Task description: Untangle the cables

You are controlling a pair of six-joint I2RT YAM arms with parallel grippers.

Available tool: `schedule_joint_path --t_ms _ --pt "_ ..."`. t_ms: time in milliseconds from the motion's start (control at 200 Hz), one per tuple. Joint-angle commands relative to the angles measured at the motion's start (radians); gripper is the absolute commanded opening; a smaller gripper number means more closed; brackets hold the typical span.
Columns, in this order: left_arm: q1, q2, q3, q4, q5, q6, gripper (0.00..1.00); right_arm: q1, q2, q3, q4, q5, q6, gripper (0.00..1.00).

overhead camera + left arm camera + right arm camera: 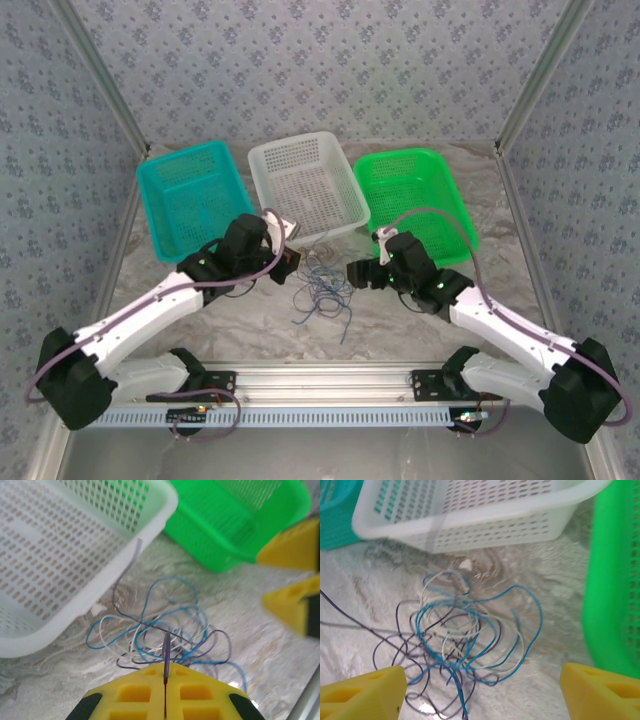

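The cables [322,290] lie in one loose tangle of blue, dark purple and cream loops on the marbled table, just in front of the white basket. In the left wrist view the tangle [160,630] sits right ahead of my left gripper [165,674], whose yellow jaws are shut on a dark purple cable [165,652] that stands up from the seam. From above, the left gripper [290,265] is at the tangle's left edge. My right gripper [355,272] is at its right edge. Its yellow fingers [365,695] stand wide apart over the cables [465,640], holding nothing.
Three baskets line the back: teal basket [185,155], white basket [290,142] and green basket [395,155]. The white basket's near wall [470,525] is close behind the tangle, and the green basket [615,580] flanks it on the right. Bare table lies toward the near rail.
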Motion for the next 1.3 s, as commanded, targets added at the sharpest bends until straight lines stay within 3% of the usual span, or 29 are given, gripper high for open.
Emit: schedule_joint_path --t_ms 0,315,440,595,745,939,1294 --pt "-0.011 -0.06 -0.023 0.071 0.022 -0.1 0.07 0.075 -0.01 -0.029 0.146 0.045 -0.006 0.85" --pt "-0.076 -0.106 -0.007 0.105 0.017 -0.129 0.08 0.216 0.04 -0.022 0.298 0.153 -0.003 0.93" --pt "-0.096 -0.089 0.011 0.11 0.015 -0.124 0.08 0.245 0.102 0.015 0.3 0.179 0.0 0.93" --pt "-0.105 -0.069 0.039 0.126 0.024 -0.118 0.09 0.288 0.191 0.057 0.3 0.311 0.034 0.9" --pt "-0.107 -0.054 0.063 0.133 0.047 -0.107 0.09 0.293 0.236 0.078 0.3 0.432 0.07 0.89" --pt "-0.107 -0.049 0.108 0.145 0.063 -0.086 0.1 0.287 0.326 0.134 0.249 0.476 0.1 0.89" --pt "-0.107 -0.088 0.189 0.185 0.105 -0.076 0.13 0.227 0.475 0.156 0.2 0.456 0.231 0.88"
